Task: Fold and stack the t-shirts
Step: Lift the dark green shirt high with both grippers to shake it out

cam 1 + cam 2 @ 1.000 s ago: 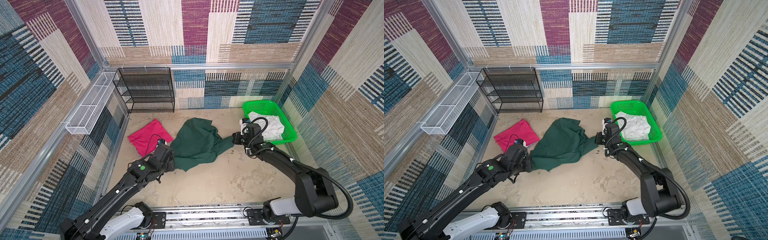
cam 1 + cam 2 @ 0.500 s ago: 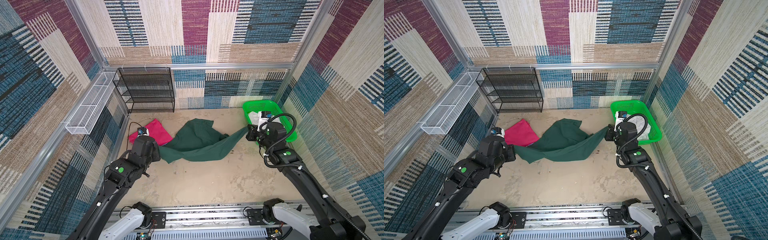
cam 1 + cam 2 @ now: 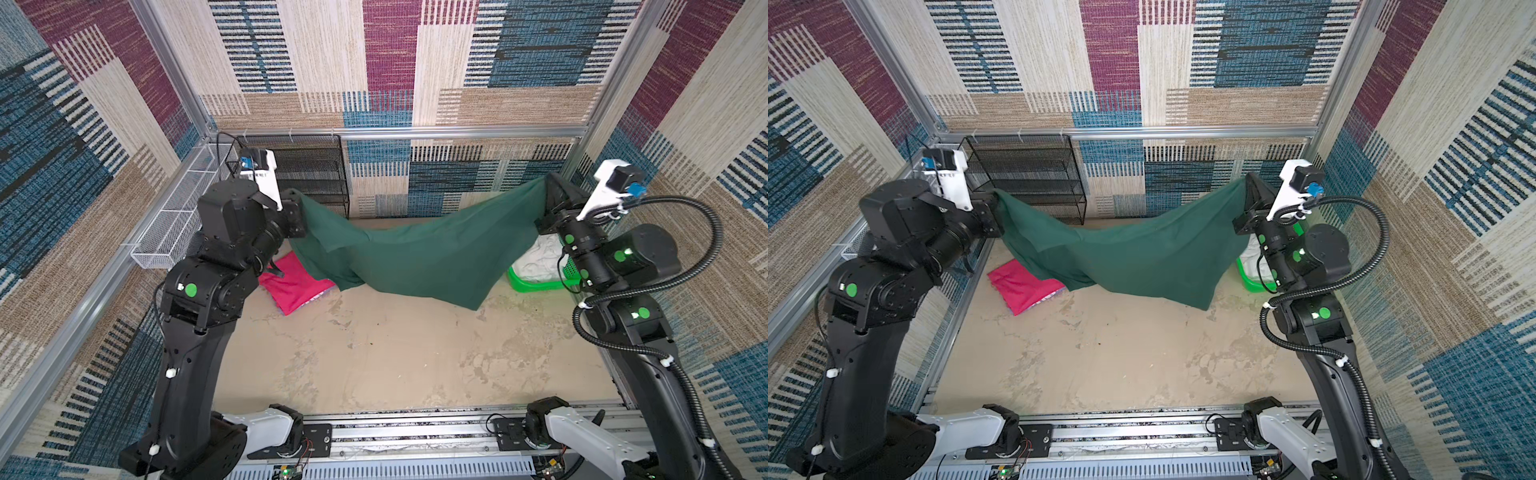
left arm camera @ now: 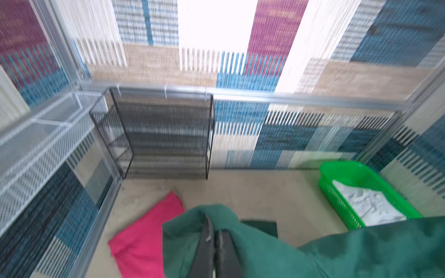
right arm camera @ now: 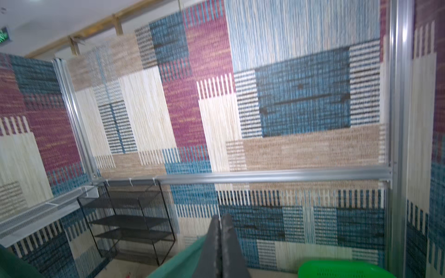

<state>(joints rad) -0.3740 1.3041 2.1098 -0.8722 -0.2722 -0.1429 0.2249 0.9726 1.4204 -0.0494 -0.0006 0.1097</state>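
Both arms had gone up and apart over the last second: you took the dark green t-shirt (image 3: 415, 253) from a heap on the table (image 3: 374, 353) to a span hung between the two grippers. Nearest you, the tabletop lay bare, and I judge that was the reason for the lift: to shake the shirt open before laying it flat there for folding. Its middle sagged low; whether the lowest corner brushed the surface I could not tell.

The left gripper (image 3: 300, 207) pinched one edge, its fingers (image 4: 204, 245) pressed together on the cloth. The right gripper (image 3: 547, 187) did the same at the other end, fingers (image 5: 213, 243) closed tight with green cloth trailing off them.

Behind the drape, the magenta-pink t-shirt (image 3: 295, 286) lay flat on the table at your left, partly hidden by the green one. The green basket (image 3: 536, 285) holding white cloth (image 3: 540, 255) sat behind the right arm. Farthest back, the black wire rack (image 3: 320, 174) stood against the wall.
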